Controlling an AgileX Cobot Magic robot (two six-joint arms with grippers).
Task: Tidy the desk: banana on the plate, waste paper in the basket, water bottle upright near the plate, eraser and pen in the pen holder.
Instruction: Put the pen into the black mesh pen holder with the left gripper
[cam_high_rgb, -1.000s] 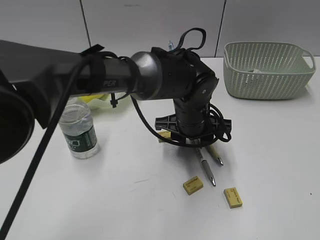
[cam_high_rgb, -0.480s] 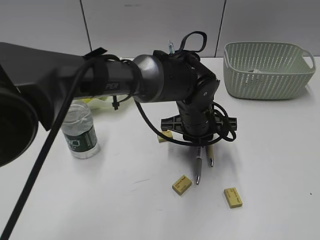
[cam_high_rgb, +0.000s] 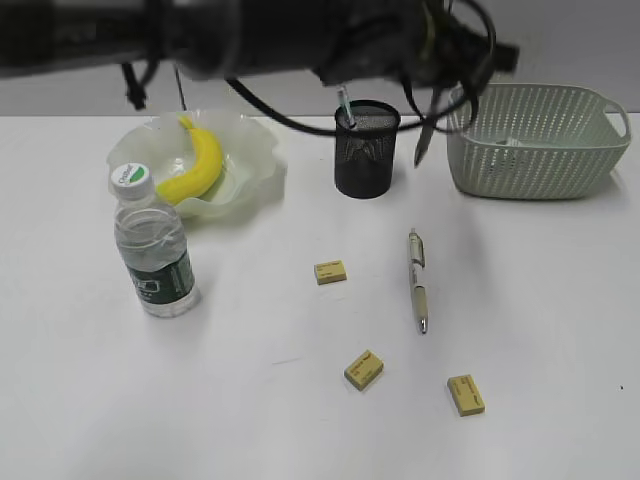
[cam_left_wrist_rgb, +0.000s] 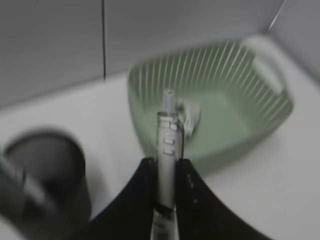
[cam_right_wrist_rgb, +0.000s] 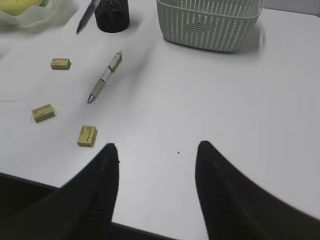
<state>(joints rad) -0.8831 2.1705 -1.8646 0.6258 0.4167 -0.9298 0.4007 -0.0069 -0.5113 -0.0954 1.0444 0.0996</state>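
The left gripper (cam_left_wrist_rgb: 166, 172) is clamped on a pen (cam_left_wrist_rgb: 166, 150), hanging above the desk (cam_high_rgb: 520, 290) between the pen holder (cam_high_rgb: 366, 150) and the basket (cam_high_rgb: 535, 140). In front of the pen holder a second pen (cam_high_rgb: 418, 280) and three erasers (cam_high_rgb: 364, 369) lie loose; left of it the banana (cam_high_rgb: 195, 165) rests in the plate (cam_high_rgb: 250, 150), the water bottle (cam_high_rgb: 152, 245) upright nearby. The right gripper (cam_right_wrist_rgb: 155, 165) hovers with jaws apart, holding nothing.
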